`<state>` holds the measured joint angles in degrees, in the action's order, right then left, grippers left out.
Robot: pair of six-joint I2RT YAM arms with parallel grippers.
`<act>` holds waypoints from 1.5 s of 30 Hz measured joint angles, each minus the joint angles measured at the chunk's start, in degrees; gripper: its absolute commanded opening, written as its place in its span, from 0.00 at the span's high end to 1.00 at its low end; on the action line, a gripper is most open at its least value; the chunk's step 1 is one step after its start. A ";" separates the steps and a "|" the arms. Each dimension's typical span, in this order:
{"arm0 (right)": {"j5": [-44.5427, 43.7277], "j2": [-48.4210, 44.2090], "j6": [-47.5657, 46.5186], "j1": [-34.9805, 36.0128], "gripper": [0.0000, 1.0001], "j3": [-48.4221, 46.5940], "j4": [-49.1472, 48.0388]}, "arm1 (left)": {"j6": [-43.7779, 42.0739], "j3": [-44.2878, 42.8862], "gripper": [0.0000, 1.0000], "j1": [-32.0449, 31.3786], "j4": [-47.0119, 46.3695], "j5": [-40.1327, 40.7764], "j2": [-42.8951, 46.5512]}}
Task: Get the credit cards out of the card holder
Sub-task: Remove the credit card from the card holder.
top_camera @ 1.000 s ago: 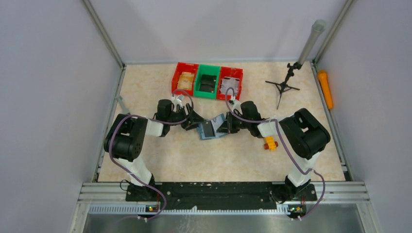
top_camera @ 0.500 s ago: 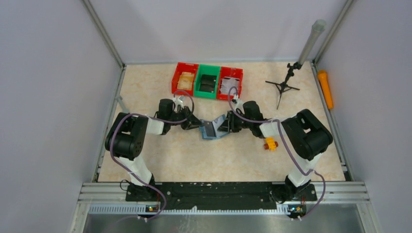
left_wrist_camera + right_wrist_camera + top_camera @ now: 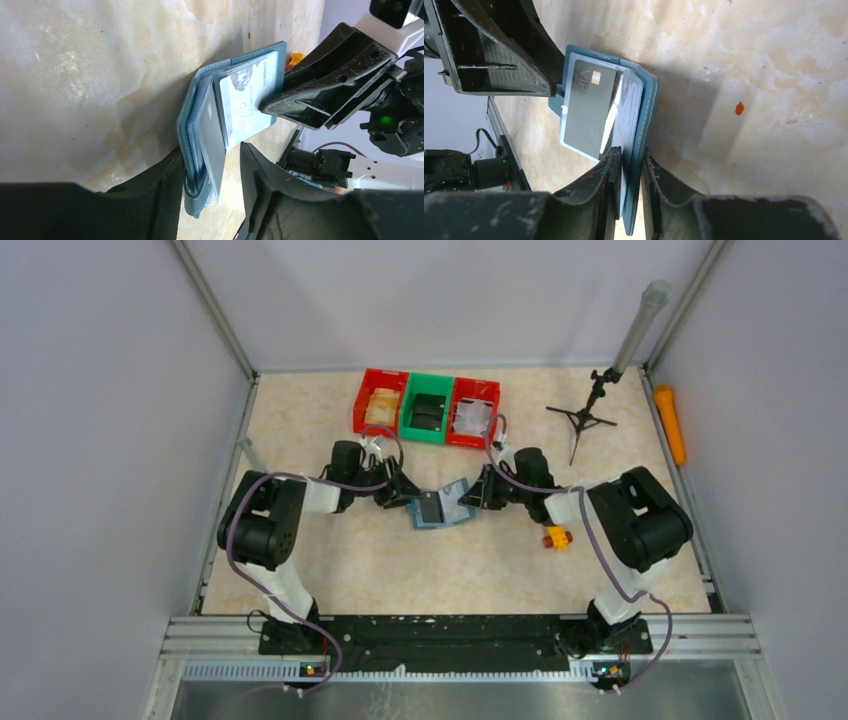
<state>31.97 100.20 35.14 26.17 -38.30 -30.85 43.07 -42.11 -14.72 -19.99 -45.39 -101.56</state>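
The teal card holder (image 3: 440,508) is held folded open just above the table between both grippers. A grey credit card (image 3: 586,110) marked VIP sticks out of its left half, and a paler card (image 3: 250,95) sits in its right half. My right gripper (image 3: 631,160) is shut on the right half, one finger on the pale card side and one on the teal cover (image 3: 649,105). My left gripper (image 3: 212,165) is open around the left half: one finger rests against the teal cover (image 3: 192,125), while the other stands clear of the grey card (image 3: 212,135).
Two red bins (image 3: 380,400) (image 3: 474,410) flank a green bin (image 3: 429,407) just behind the grippers. A yellow-orange toy block (image 3: 556,536) lies by the right arm. A small tripod (image 3: 582,420) and an orange object (image 3: 670,423) are at the back right.
The right gripper has drawn back to the right with the wallet's right half, spreading the wallet flatter. The left jaws narrowed on the left half.
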 measured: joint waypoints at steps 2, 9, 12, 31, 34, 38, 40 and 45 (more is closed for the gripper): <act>0.72 0.52 0.33 0.00 0.84 0.00 -0.04 | -0.07 -0.39 0.63 -0.33 0.31 -0.02 -0.24; 0.68 0.68 0.85 0.00 0.63 0.00 0.31 | -0.09 -1.20 0.90 -0.96 0.94 -0.28 -1.62; -1.60 0.63 0.61 -0.02 0.57 -0.04 1.86 | -0.11 -1.44 0.93 -0.98 1.07 -0.48 -1.99; -6.36 -15.08 -2.23 0.15 0.64 9.31 -7.96 | 3.37 1.62 0.94 -0.98 -8.83 -3.56 -0.35; -3.13 -13.49 -1.90 0.79 0.65 9.25 -11.58 | 5.16 2.64 0.94 -1.03 -13.18 -4.81 0.24; 0.37 -10.03 -0.74 1.55 0.65 8.85 -13.77 | 8.28 4.68 0.94 -1.07 -20.31 -6.34 0.90; 1.55 -8.94 -0.33 1.57 0.66 8.50 -13.97 | 10.10 5.79 0.95 -1.09 -23.96 -7.10 1.16; 3.85 -8.61 0.74 1.57 0.66 8.17 -15.85 | 15.74 7.93 0.95 -1.14 -35.10 -8.68 1.22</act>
<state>35.81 91.59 35.88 27.75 -30.13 -46.70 58.81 -34.17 -15.86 -55.09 -54.06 -100.33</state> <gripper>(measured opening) 0.347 0.108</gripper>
